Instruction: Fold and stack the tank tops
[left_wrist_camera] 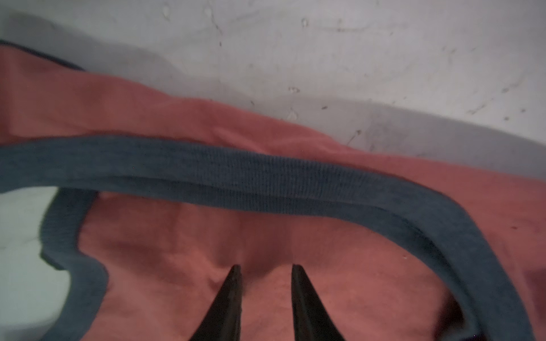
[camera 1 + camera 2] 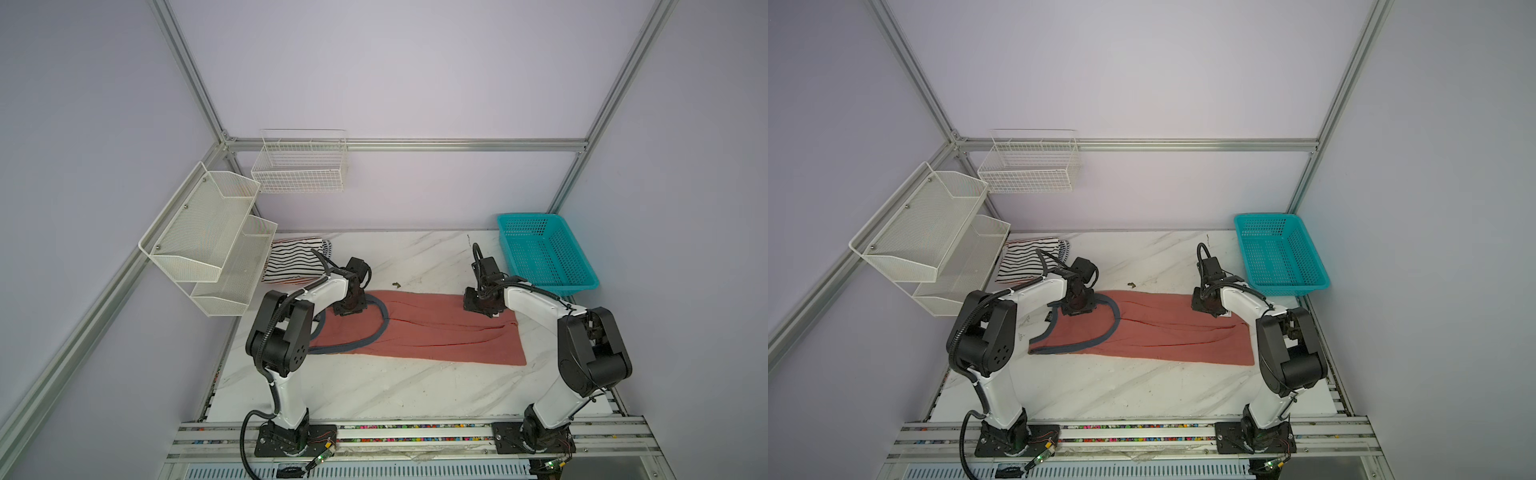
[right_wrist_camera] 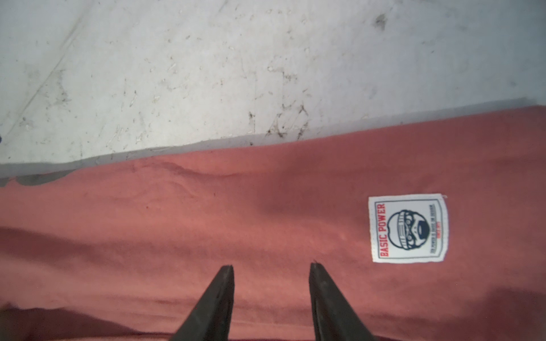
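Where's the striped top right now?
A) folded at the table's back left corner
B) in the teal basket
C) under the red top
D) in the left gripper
A: the striped top lies folded at the table's back left corner, beside the white shelf.

place: robot lab cell | evidence: aluminium frame (image 2: 407, 145), plain wall panels (image 2: 395, 75), two arms (image 2: 286, 399) bolted to rail (image 2: 415, 432)
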### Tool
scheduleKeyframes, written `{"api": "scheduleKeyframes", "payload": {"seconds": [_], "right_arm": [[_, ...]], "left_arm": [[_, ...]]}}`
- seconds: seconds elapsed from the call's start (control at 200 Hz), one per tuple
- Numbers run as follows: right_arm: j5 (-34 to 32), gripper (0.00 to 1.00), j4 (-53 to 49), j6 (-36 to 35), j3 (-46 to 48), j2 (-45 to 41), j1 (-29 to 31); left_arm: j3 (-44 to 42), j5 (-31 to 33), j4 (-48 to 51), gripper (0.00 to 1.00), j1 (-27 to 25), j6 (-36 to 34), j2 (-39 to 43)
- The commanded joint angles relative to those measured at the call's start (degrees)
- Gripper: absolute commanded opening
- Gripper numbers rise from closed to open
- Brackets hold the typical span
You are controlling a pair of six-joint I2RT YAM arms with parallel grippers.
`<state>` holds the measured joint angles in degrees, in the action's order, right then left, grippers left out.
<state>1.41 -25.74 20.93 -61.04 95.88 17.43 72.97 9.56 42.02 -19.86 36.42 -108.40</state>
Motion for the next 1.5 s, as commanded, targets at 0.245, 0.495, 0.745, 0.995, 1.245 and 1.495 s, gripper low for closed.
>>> {"api": "scheduleKeyframes", "payload": {"seconds": [0.245, 0.495, 0.745, 0.995, 1.245, 1.495], "right_arm": [[0.1, 0.45, 1.0, -1.5, 3.6, 1.7, 0.6], [-0.6, 0.44, 1.1, -1.0, 7.0, 0.6, 0.6], [-1.2, 0.44, -0.1, -1.0, 9.7, -0.3, 0.7], [-0.7, 0.44, -2.3, 2.6, 12.9, -4.0, 1.5], [1.9, 0.44, -3.9, 9.1, 18.3, -11.5, 4.4], [4.2, 0.44, -4.9, 15.6, 22.9, -14.7, 10.4]], "left_arm": [[4.6, -1.4, 2.3, 0.22, -0.7, 0.1, -3.1], [4.9, -0.8, 2.7, 0.2, -1.1, 0.1, -6.7], [11.2, 2.2, 6.1, 0.18, -1.1, -0.1, -12.4], [26.1, 2.4, 11.6, 0.18, -1.1, -3.5, -22.2], [48.9, -0.4, 18.9, 0.17, -2.3, -8.3, -35.1], [67.4, -3.6, 21.5, 0.17, -2.9, -10.4, -45.1]]}}
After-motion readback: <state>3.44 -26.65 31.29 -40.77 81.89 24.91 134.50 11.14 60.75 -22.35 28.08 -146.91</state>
